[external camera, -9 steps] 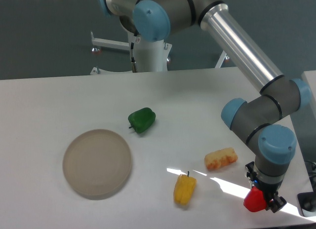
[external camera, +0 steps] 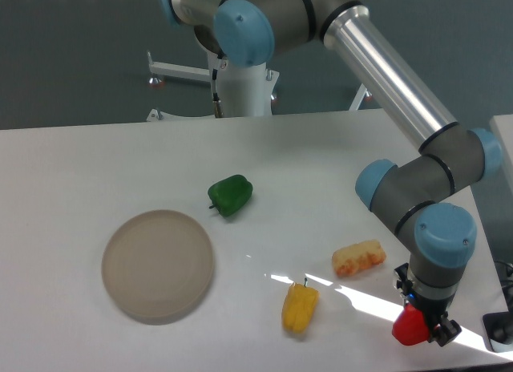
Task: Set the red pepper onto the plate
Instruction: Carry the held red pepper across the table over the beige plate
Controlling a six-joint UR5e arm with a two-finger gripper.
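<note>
1. Low at the table's (external camera: 337,155) front right corner, the gripper (external camera: 421,328) points downward with its fingers closed on the red pepper (external camera: 408,329).
2. The pepper shows as a bright red lump on the gripper's left side, with dark finger parts just to its right; whether it touches the tabletop cannot be told.
3. The arm (external camera: 417,179) runs from the base at the top, down along a silver tube to grey joints with blue caps, and ends in the wrist directly above the pepper.
4. The plate (external camera: 158,265) lies flat on the left part of the table, well apart from the gripper, with nothing on it.
5. A green pepper (external camera: 230,195) rests just beyond the plate's upper right edge.
6. A yellow pepper (external camera: 299,306) lies between the plate and the gripper, near the front edge, stem pointing away from the camera.
7. An orange-yellow, lumpy food piece (external camera: 358,257) sits just up and left of the gripper, beside a patch of sunlight on the white surface.
</note>
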